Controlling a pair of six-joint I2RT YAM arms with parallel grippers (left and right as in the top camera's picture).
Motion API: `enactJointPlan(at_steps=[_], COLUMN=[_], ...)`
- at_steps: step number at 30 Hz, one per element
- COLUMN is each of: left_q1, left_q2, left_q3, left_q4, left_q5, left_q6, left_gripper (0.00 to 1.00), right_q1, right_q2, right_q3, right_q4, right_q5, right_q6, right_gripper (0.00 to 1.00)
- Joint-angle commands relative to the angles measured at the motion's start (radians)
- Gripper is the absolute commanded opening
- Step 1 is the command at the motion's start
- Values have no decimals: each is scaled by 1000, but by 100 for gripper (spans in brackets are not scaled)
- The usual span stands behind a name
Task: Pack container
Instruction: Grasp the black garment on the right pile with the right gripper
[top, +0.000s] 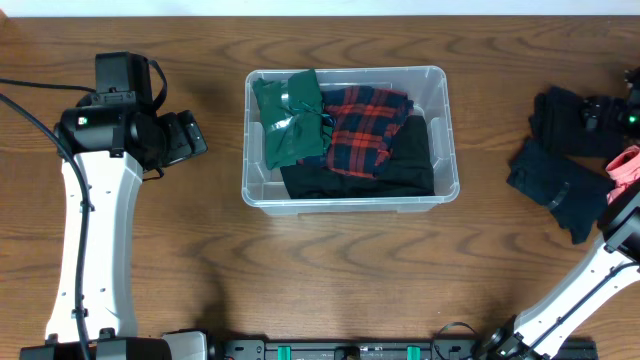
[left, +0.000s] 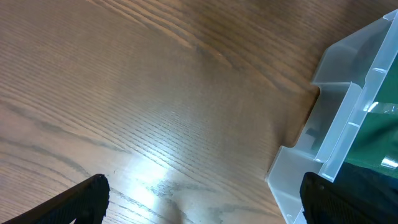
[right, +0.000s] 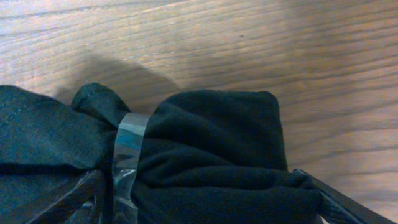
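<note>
The clear plastic container (top: 350, 204) stands at the table's middle. It holds a green garment (top: 290, 120), a red plaid one (top: 365, 125) and black cloth (top: 405, 158). My left gripper (top: 193, 135) is open and empty, high over bare wood just left of the container, whose corner (left: 336, 124) shows in the left wrist view between the spread fingers (left: 202, 202). My right gripper (top: 598, 112) is at the far right. Its fingers (right: 205, 199) are spread on either side of a black cloth bundle (right: 211, 137) bound with a clear tape band (right: 127, 155).
A second dark navy bundle (top: 555, 185) lies on the table in front of the black bundle (top: 562, 115). A pink item (top: 625, 165) sits at the right edge. The left arm's white link (top: 95, 240) runs down the left side.
</note>
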Motion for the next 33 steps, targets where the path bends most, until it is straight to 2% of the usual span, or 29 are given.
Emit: enactJointPlan(at_steps=[1, 11, 21, 27, 30, 33], left_q1=[5, 5, 5, 5, 5, 5], left_q2=[7, 7, 7, 7, 7, 7], left_q3=[-3, -3, -3, -3, -3, -3], left_q4=[-5, -5, -5, -5, -4, -5], left_q5=[-4, -4, -4, -4, -4, -4], left_q6=[-2, -2, -2, -2, -2, -2], left_gripper=[98, 98, 98, 98, 98, 98], right_q1=[9, -9, -22, -34, -32, -31], right_q2=[13, 13, 13, 13, 13, 13], right_q3=[-21, -21, -21, -21, -21, -21], right_q4=[-5, -30, -74, -103, -107, -110], right_q5=[35, 172, 290, 226, 31, -39], right_q6=[65, 233, 312, 307, 157, 135], right_gripper=[91, 92, 96, 96, 96, 96])
